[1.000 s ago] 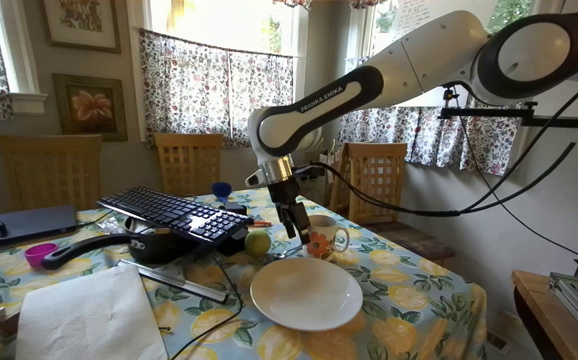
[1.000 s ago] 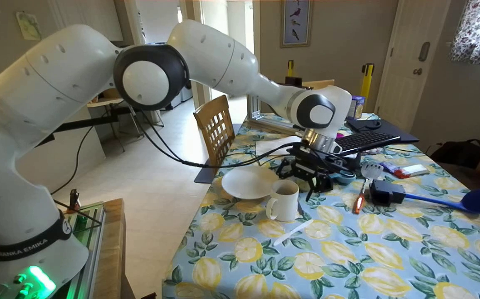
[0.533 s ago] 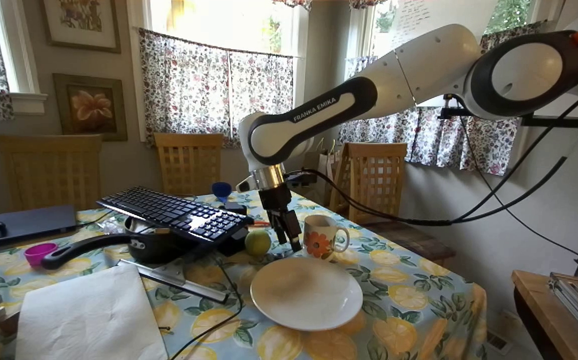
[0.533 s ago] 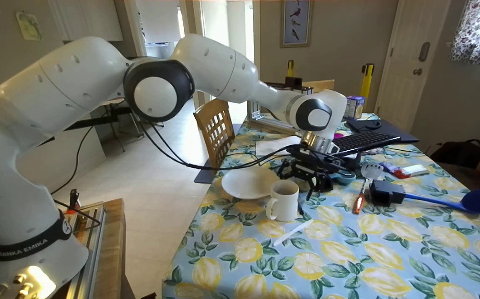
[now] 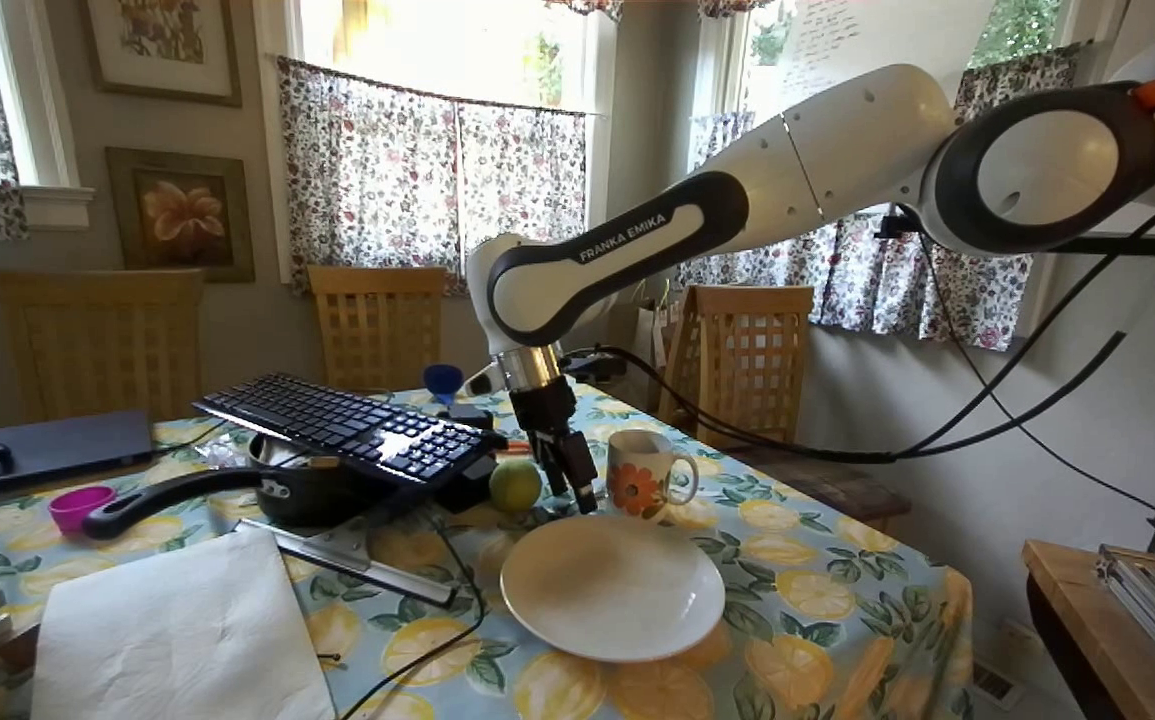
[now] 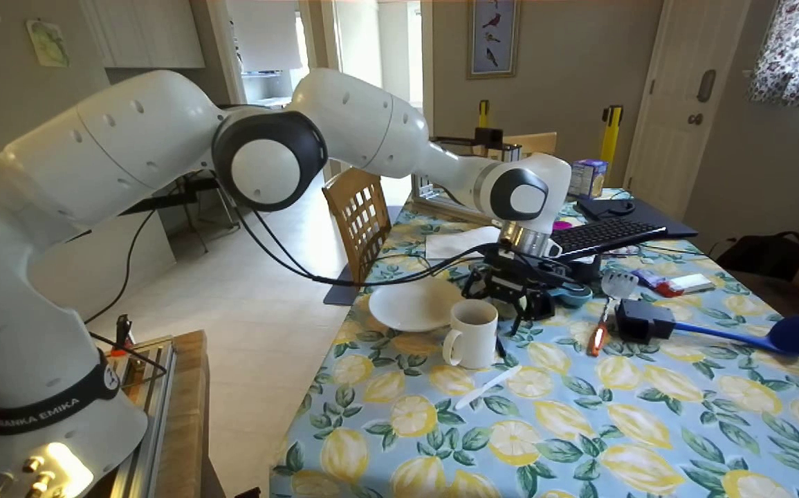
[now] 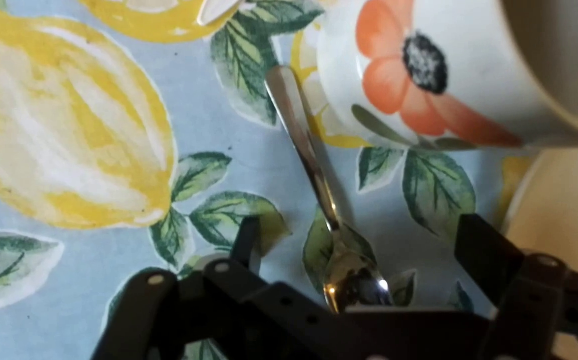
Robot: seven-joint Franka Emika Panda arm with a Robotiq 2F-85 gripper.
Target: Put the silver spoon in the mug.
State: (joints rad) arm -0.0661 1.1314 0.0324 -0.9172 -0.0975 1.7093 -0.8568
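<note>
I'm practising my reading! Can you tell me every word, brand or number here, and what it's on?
"FRANKA EMIKA": on the robot arm.
"ANKA EMIKA", first letters unclear: dark band low on the robot arm.
Too small or blurred to read: the keyboard keys; print on the purple box; handwriting on the pale sheet high up.
No numbers readable.

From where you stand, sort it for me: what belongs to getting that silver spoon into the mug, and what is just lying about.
For the job:
silver spoon, not yet gripped
flowered mug, upright beside the spoon
pincer, open near the spoon's bowl

Just lying about:
white plate
keyboard
black pan
pink cup
round greenish object
blue ladle
orange-handled spatula
</note>
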